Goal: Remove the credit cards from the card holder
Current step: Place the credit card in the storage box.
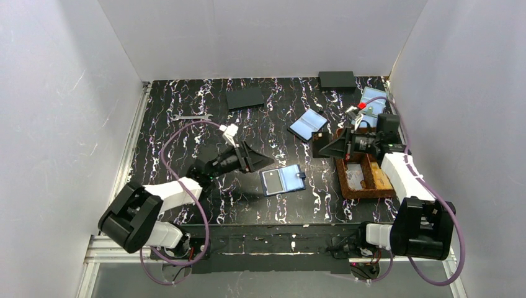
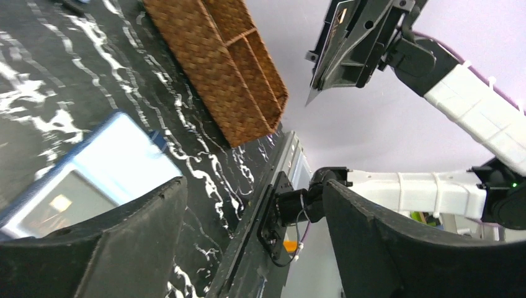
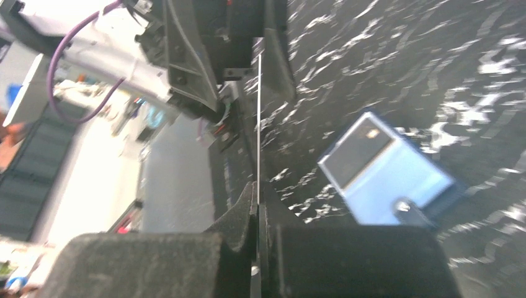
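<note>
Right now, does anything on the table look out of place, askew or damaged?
Nothing looks spilled or broken. Two things stand out. The navy card holder lies open and slightly askew, with a dark credit card in one pocket. The right gripper is shut on a thin card, seen edge-on in the wrist view.

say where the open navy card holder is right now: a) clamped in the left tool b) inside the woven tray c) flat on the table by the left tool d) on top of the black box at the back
c: the card holder lies open on the table, just ahead of the open left tool and clear of the woven tray.
</note>
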